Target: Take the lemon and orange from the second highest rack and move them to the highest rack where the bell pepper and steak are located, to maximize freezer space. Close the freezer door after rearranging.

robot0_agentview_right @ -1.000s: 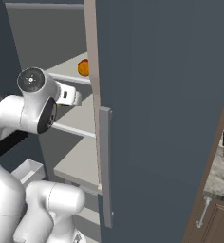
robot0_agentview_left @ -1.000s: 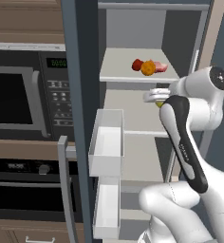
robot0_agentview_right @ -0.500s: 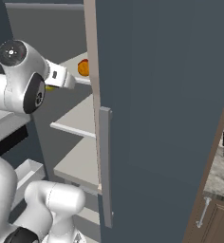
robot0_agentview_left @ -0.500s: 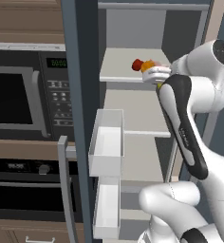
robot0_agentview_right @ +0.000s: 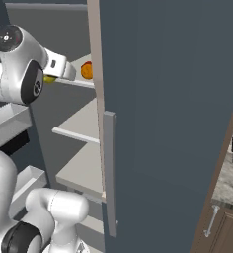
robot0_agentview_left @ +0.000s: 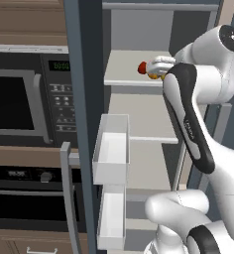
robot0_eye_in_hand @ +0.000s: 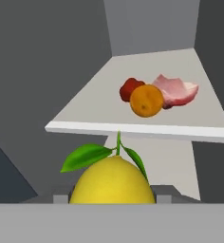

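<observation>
Left base view: the hand (robot0_agentview_left: 156, 67) has risen from the 2nd rack to the front edge of the top rack (robot0_agentview_left: 121, 79), beside the bell pepper (robot0_agentview_left: 143, 68).
Right base view: orange (robot0_agentview_right: 87, 70) already on the top rack; open freezer door (robot0_agentview_right: 177, 118) crowds the right side.
Hand view: lemon (robot0_eye_in_hand: 112, 182) held in the hand, just below the top rack's edge; orange, bell pepper and steak (robot0_eye_in_hand: 178, 91) sit mid-rack, so placement comes next.

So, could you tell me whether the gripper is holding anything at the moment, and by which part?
The gripper holds the lemon, its fingers pressed to the fruit's two sides, stem and leaves pointing away from the hand, just short of the highest rack.
</observation>
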